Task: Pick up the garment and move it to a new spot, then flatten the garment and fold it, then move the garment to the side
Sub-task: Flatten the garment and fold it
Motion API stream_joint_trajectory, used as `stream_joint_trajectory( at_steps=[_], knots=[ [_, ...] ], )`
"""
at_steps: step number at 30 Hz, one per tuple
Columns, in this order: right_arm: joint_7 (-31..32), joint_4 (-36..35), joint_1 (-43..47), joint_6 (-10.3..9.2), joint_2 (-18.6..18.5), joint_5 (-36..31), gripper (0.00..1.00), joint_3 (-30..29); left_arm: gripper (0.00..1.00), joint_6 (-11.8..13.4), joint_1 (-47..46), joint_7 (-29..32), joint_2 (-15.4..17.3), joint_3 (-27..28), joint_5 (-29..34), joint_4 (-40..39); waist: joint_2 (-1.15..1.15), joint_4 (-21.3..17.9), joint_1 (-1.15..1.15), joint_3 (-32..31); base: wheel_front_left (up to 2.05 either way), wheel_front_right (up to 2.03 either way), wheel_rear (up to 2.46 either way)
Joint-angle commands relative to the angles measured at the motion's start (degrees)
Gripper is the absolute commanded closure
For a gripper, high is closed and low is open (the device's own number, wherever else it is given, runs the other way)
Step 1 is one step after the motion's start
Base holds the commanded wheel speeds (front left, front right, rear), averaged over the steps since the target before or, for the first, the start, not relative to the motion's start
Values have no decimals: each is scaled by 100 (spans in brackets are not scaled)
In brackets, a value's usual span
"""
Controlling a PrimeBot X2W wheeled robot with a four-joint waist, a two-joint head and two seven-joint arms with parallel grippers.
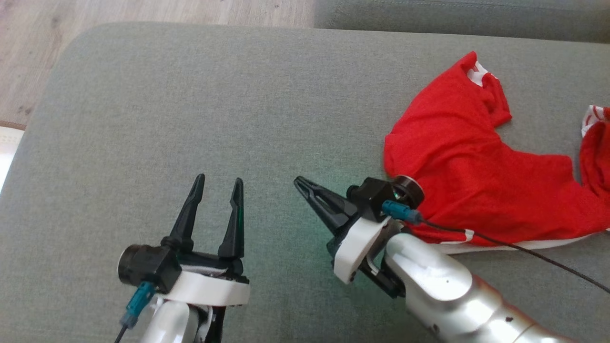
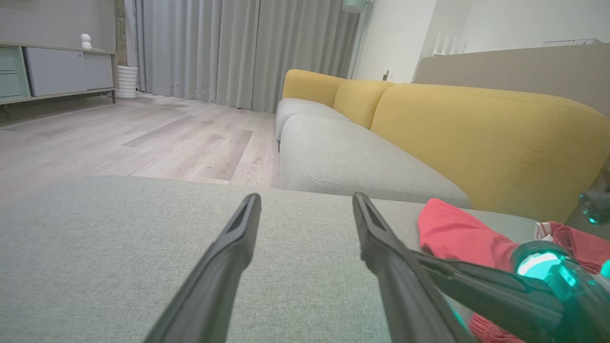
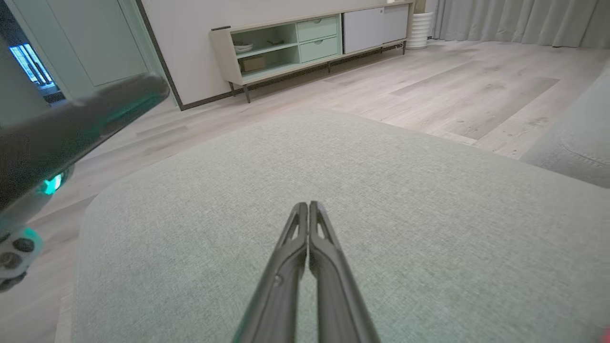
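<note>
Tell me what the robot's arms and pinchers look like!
Shiny silver arms with white wrist collars. The left gripper and right gripper each have two long, pointed black fingers. By each wrist: a round black camera, teal plug, thin black cable.

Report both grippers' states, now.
Left gripper: open, empty.
Right gripper: shut, nothing between its fingers; the garment is not held.

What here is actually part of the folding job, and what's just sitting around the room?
Part of the job:
- red garment, crumpled on the grey cushion
- left gripper, open
- right gripper, shut on nothing

Just lying about:
- yellow sofa
- sideboard
- curtains
- wooden floor
</note>
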Motion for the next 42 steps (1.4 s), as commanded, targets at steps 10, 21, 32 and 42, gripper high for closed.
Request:
stream_joint_trajectory(
  at_steps=[10, 21, 32, 42],
  knots=[
    [-105, 34, -63, 39, 84, -350, 0, -915, 0, 18, -183, -27, 2, 276, 38, -147, 0, -320, 0, -152, 0, 0, 0],
    [-106, -751, 1215, 39, -23, -1974, 0, -3552, 0, 0, -1, -27, 2, 345, 80, -182, 0, -790, 0, -464, 0, 0, 0],
    [-107, -1581, 2506, 39, 71, -2409, 0, -4679, 0, -37, 98, -27, 2, 352, 86, -161, 0, -1027, 0, -536, 0, 0, 0],
    [-107, -1786, 2784, 39, 83, -2206, 0, -4782, 0, -54, 117, -27, 2, 250, 66, -117, 0, -1083, 0, -546, 0, 0, 0]
  ],
)
